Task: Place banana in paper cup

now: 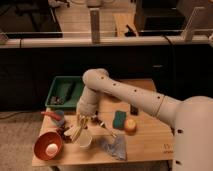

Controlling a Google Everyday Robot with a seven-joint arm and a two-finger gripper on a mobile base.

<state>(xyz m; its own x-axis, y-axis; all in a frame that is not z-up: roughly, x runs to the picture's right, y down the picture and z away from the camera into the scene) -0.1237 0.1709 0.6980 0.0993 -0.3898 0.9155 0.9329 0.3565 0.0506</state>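
Over the front left part of the table (150, 142) the hand (83, 121) hangs low at the end of the white arm (125, 97), which reaches in from the right and bends down steeply. The banana (76, 132) slants just beneath the hand, its upper end at the hand and its lower length crossing the left side of the paper cup's (85, 142) rim. Whether the hand grips it or has let go cannot be told. The cup stands upright and is hemmed in closely. The orange-red bowl (39, 150) sits just to its left with a pale round object (52, 148) inside. A small blue-teal cup (59, 116) is behind the bowl, and a crumpled grey-blue cloth (115, 147) lies just to the right. Farther right, a green sponge (119, 119) lies beside a round orange fruit (130, 125). A green bin (57, 82) sits at the table's back left corner, partly hidden by the arm.
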